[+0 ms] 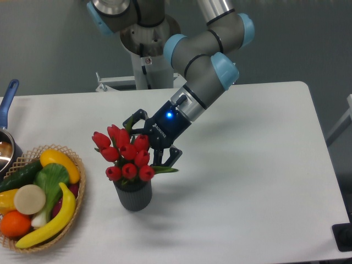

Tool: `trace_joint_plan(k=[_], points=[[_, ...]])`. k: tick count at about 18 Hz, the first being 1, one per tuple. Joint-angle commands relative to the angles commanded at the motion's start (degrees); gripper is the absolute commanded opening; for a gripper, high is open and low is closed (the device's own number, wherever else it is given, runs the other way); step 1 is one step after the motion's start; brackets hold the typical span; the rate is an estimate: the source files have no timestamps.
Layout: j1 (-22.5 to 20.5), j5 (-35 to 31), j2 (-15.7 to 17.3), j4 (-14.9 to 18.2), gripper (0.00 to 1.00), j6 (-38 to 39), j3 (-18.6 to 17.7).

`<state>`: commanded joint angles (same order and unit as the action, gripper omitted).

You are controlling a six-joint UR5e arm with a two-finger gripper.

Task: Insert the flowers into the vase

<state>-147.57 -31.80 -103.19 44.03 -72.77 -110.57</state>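
The flowers, a tight bunch of red tulip buds with green leaves, stand upright in the vase, a small dark grey ribbed cylinder on the white table. Their stems are hidden inside it. My gripper is right behind and to the upper right of the buds, angled down to the left. Its jaws stand spread apart on either side of the bunch's back. The fingertips are partly hidden behind the buds, and I see no grip on the flowers.
A woven basket with a banana, an orange and vegetables sits at the left front. A pot with a blue handle is at the left edge. The table's front edge is close below the vase.
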Motion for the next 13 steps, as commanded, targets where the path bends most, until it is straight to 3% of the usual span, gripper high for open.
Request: trace_joint_plan(k=[6,11,13], points=[[-1.7,-8.5,2.5,0.0,1.00,0.1,0.1],[-8.9,-20.7,8.3,0.0,1.00,-0.4,0.4],[-12.4,-24.8,8.6,0.0,1.00,-0.6,2.0]])
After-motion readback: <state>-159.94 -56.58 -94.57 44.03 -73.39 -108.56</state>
